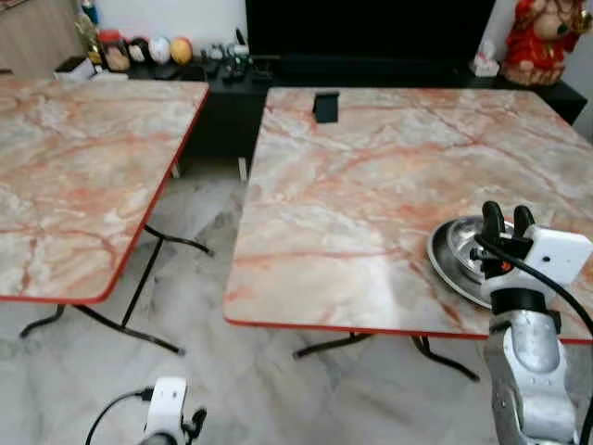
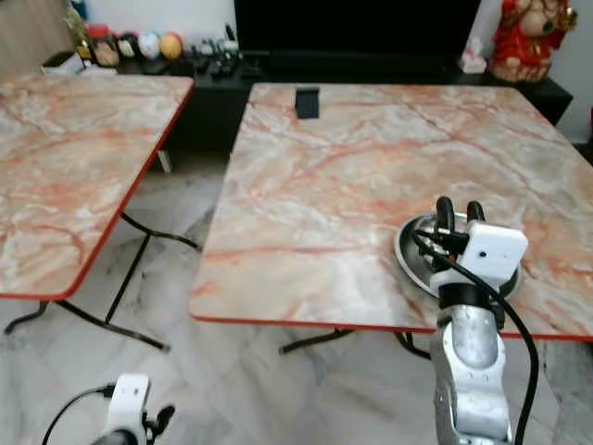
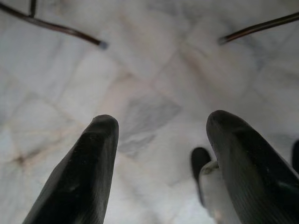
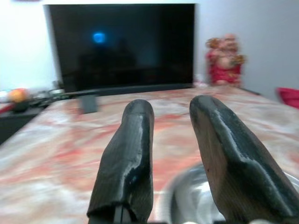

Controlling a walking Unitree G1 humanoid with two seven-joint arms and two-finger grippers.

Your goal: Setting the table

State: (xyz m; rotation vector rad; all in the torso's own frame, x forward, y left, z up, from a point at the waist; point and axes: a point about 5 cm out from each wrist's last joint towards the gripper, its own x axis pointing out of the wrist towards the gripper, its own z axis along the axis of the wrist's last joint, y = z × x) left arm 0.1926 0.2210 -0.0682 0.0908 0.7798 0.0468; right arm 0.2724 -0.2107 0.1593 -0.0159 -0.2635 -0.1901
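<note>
1. Nearest the head camera, low over the pale marble floor (image 1: pixel 232 371), hangs the left gripper (image 3: pixel 159 140), idle. Its wrist view shows the two black fingers spread well apart with nothing between them, looking down at floor tiles and the dark table legs (image 3: pixel 70 30).

2. Right gripper (image 1: pixel 508 222) stands raised at the near right corner of the right-hand marble table (image 1: pixel 371 176), its silver arm coming up from below the red table edge.

3. Just under and beyond its fingertips sits a steel plate (image 1: pixel 459 255), flat on the tabletop close to the near edge. The plate and the steel bowl on it are the only pieces of tableware I can see on this table; a small dark object (image 1: pixel 325 106) stands far off near the back edge.

4. Handling, as I judge it: the plate looks rigid, thin and light, with a polished, slippery surface and a shallow raised rim. It will not break, but it may skid or clatter if nudged. The rim on the near side seems the place to pinch, one finger above and one beneath.

5. Right claw: the wrist view shows the fingers (image 4: pixel 126 158) parted by a moderate gap, with open tabletop visible between them. They grip nothing. The plate's shiny rim (image 4: pixel 187 196) lies below them; no fingertip touches it.

6. Left-hand table (image 1: pixel 83 176) stands well apart across the gap.
</note>
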